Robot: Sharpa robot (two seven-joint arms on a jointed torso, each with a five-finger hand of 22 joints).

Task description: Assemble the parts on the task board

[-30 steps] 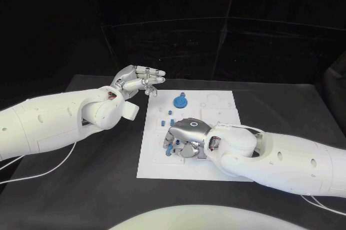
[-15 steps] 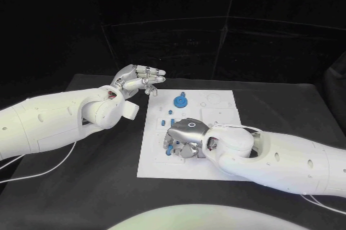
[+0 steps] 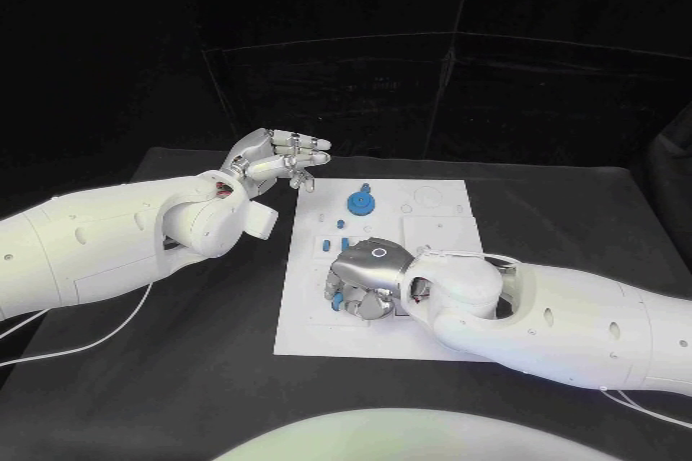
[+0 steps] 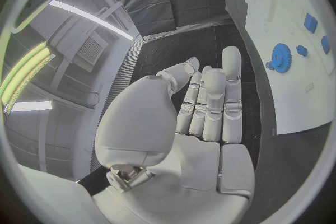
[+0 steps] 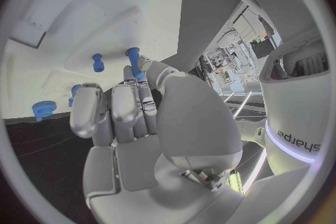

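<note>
Right hand (image 3: 368,276) is held above the near left part of the board (image 3: 440,336), palm down, fingers curled toward the plate. In the right wrist view its fingertips (image 5: 143,70) line up with a blue peg (image 5: 133,59) that stands on the board, but they are above it and do not pinch it. A second, shorter peg (image 5: 97,61) stands just beside it, apart from the fingers. In the head view a blue piece (image 3: 338,301) shows at the left edge of that hand.

Left hand (image 3: 274,159) is raised off the board's far left corner, over the black table (image 3: 188,381), holding nothing; its fingers are partly curled and lie close together. A blue gear (image 3: 361,202) lies on the far part of the board, near this hand but not touching it, with small blue parts (image 3: 336,243) between the gear and the right hand.
</note>
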